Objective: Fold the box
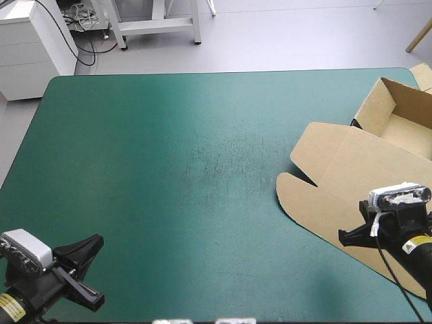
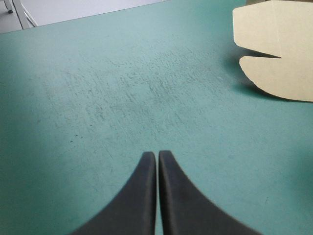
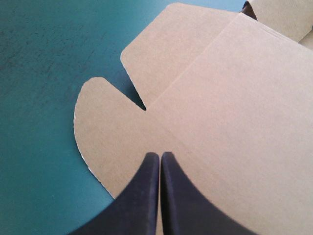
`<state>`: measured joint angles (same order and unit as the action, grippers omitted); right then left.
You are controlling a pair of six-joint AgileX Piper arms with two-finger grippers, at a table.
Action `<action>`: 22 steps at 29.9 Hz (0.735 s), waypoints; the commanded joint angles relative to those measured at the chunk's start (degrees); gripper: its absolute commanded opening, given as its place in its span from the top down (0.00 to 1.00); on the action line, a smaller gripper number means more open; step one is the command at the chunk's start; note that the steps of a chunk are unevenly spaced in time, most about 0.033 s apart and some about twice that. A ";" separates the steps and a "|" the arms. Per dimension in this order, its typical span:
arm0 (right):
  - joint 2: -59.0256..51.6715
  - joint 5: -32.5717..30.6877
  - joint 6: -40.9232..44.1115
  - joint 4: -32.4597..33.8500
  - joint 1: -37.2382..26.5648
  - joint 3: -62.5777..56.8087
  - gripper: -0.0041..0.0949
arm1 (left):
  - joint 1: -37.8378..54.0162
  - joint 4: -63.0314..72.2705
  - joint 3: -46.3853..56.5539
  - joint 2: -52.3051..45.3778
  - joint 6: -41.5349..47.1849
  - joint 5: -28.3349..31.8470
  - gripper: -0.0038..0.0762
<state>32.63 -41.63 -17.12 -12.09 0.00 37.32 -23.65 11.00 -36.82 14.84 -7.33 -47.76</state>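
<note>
Your right gripper (image 3: 160, 155), shut and empty, hung over the box (image 1: 364, 175) by the table's (image 1: 202, 169) right edge; your left gripper (image 2: 157, 154), shut too, sat well apart.

Both arms are matte black with blocky wrists. The left arm (image 1: 34, 290) carries a left label (image 1: 9, 305), small and yellow with dark print. The right arm (image 1: 403, 231) carries a similar right label (image 1: 413, 244). The left pincer (image 2: 157, 154) and right pincer (image 3: 160, 154) each have 2 broad, smooth black fingers (image 2: 137, 200), curved like fins and narrowing to rounded tips.
</note>
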 commanded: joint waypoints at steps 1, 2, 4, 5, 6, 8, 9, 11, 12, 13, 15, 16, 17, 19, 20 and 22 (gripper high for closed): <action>-4.77 6.99 0.90 -0.37 0.25 -4.06 0.96 | -0.01 1.97 3.45 -1.73 -0.03 7.95 0.96; -6.22 7.89 2.05 -0.37 0.25 -5.68 0.96 | -0.01 1.97 4.89 -2.53 -0.03 8.67 0.96; -8.84 9.40 2.80 -0.37 0.25 -8.39 0.96 | -0.01 1.97 7.39 -4.08 -0.03 9.58 0.96; -10.28 9.66 2.85 -0.37 0.25 -9.64 0.96 | -0.01 2.11 8.60 -4.89 -0.03 9.98 0.96; -11.68 9.80 3.06 -0.37 0.25 -10.77 0.96 | -0.01 2.11 9.71 -5.74 -0.03 10.42 0.96; -14.17 10.17 3.06 -0.37 0.25 -12.52 0.96 | -0.01 2.11 11.57 -7.18 -0.03 11.43 0.96; -15.47 10.60 3.06 -0.29 0.25 -13.34 0.96 | -0.01 2.24 12.12 -7.85 -0.03 12.26 0.96; -17.89 12.09 3.62 -0.14 0.25 -14.43 0.96 | -0.01 2.24 12.13 -8.80 -0.03 13.54 0.96; -19.16 12.52 3.91 0.17 0.25 -14.43 0.96 | -0.01 2.24 12.13 -9.18 -0.03 13.58 0.96; -20.37 12.66 4.34 0.87 0.25 -14.43 0.96 | -0.01 2.24 12.13 -9.65 -0.03 13.22 0.96; -22.44 12.56 5.91 2.72 0.25 -14.43 0.96 | -0.01 2.33 12.13 -10.27 -0.03 12.73 0.96; -23.10 12.29 6.69 3.08 0.25 -14.43 0.96 | -0.01 2.33 12.23 -10.40 -0.03 12.44 0.96; -23.91 11.80 7.47 3.81 0.25 -14.43 0.96 | -0.01 2.33 12.21 -10.50 -0.03 11.64 0.96; -25.31 11.10 7.76 4.20 0.25 -14.43 0.96 | -0.01 2.33 12.21 -10.63 0.54 11.37 0.96; -26.08 11.03 7.76 4.20 0.25 -14.43 0.96 | -0.01 2.33 12.21 -10.90 0.22 11.37 0.96; -27.31 10.96 7.76 4.20 0.25 -14.43 0.96 | -0.01 2.33 12.21 -11.00 0.01 10.43 0.96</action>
<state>6.01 -34.37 -9.61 -8.19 0.00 21.54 -23.65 12.12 -23.31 3.25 -7.33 -40.32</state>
